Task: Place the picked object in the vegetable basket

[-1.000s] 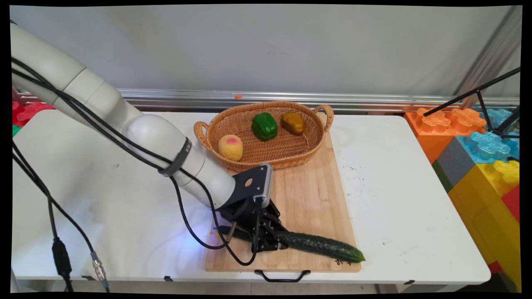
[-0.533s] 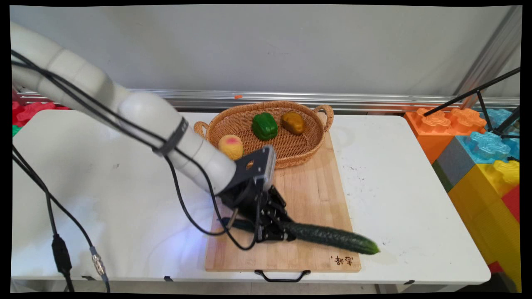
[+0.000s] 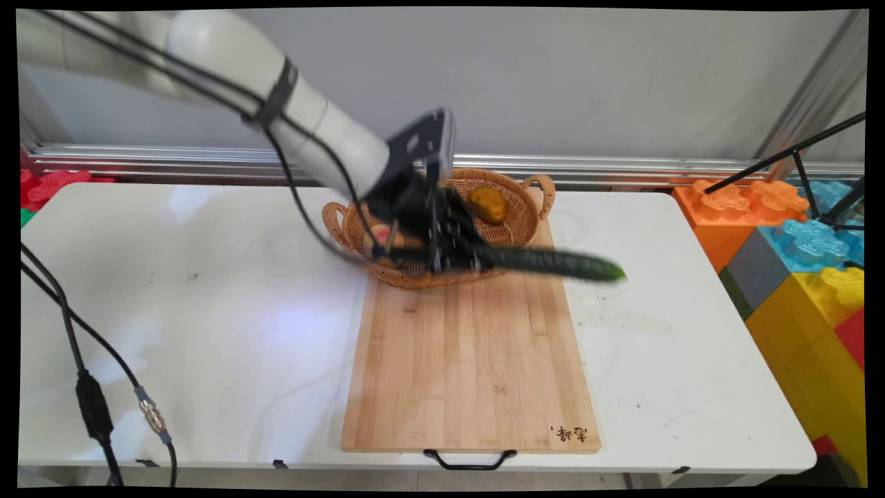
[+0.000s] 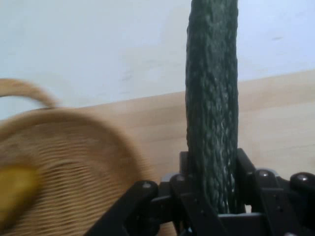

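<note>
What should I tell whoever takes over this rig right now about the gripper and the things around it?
Gripper: the black two-finger gripper is shut on the long dark green cucumber, held level in the air.
Things: the cucumber hangs over the near rim of the oval wicker basket, its tip past the rectangular wooden cutting board. A brown potato-shaped item lies in the basket; a yellow-pink fruit shows partly behind the arm.
Change: a second ago the cucumber lay on the board.

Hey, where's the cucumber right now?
The cucumber is off the cutting board, held level in the gripper at the basket's near rim, its free end pointing right over the table.
</note>
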Controlling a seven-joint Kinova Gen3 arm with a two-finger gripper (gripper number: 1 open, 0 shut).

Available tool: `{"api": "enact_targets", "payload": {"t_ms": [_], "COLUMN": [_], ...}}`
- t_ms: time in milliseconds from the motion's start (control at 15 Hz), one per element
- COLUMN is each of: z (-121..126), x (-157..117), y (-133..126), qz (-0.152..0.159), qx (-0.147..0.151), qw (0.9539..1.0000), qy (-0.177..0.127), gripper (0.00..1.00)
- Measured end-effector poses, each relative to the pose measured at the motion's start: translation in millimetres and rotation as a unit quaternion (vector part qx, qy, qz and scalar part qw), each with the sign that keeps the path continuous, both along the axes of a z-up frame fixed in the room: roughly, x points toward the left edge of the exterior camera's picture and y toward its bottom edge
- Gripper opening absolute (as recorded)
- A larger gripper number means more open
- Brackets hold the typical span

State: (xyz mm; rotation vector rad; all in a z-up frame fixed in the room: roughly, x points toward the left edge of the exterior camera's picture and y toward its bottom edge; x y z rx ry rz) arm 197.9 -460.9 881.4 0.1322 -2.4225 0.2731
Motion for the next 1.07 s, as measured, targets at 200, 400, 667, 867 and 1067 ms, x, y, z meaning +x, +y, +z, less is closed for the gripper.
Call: {"api": "enact_targets", "payload": {"t_ms": [200,400,667,867,1067], "z": [13.5,11.0,-9.3,-27.2,-41.8], "x": [16.5,31.8,40.7,43.8,45.2], "y": [-33.0,-65.3,-93.8,-108.6,-118.8], "qz": [0.019,0.027,0.019,0.01,0.003], "qx": [-0.031,-0.053,-0.064,-0.059,-0.052], "qw": [0.9992,0.9973,0.9957,0.9955,0.9954], "qy": [-0.018,-0.042,-0.064,-0.074,-0.08], "gripper": [0.0,0.0,0.0,0.0,0.0]}}
